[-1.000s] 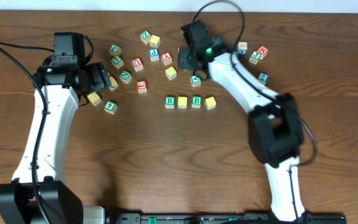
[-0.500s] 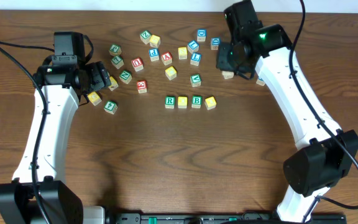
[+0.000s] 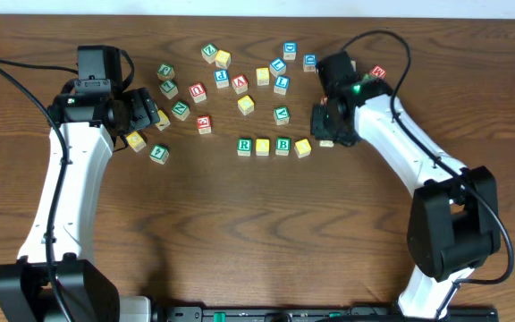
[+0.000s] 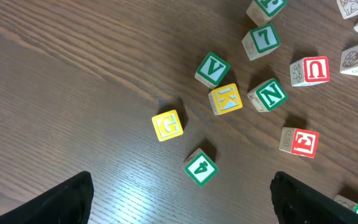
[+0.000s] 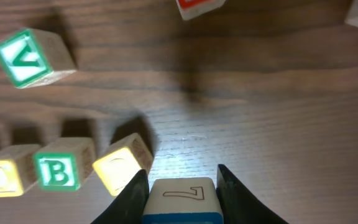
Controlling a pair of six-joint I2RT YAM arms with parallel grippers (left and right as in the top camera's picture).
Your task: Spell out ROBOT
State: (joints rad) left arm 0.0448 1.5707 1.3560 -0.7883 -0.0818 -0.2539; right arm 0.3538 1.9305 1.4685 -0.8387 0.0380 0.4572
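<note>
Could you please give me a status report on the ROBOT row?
Left pincer open, empty. Right pincer shut on blue-edged cube, beside yellow cube ending four-cube row. Nothing seen in the way.

Tabletop (image 3: 240, 224): dark brown wood, grain running 9 to 3 o'clock in overhead view, fills nearly whole frame. Pale strip (image 3: 195, 5) along far edge at 12 o'clock; wall or other surface, cannot tell. Light from above, diffuse; shadows short, soft-edged. Whitish sheen on wood toward 7 o'clock in left wrist view; brighter patch near centre of right wrist view.
</note>
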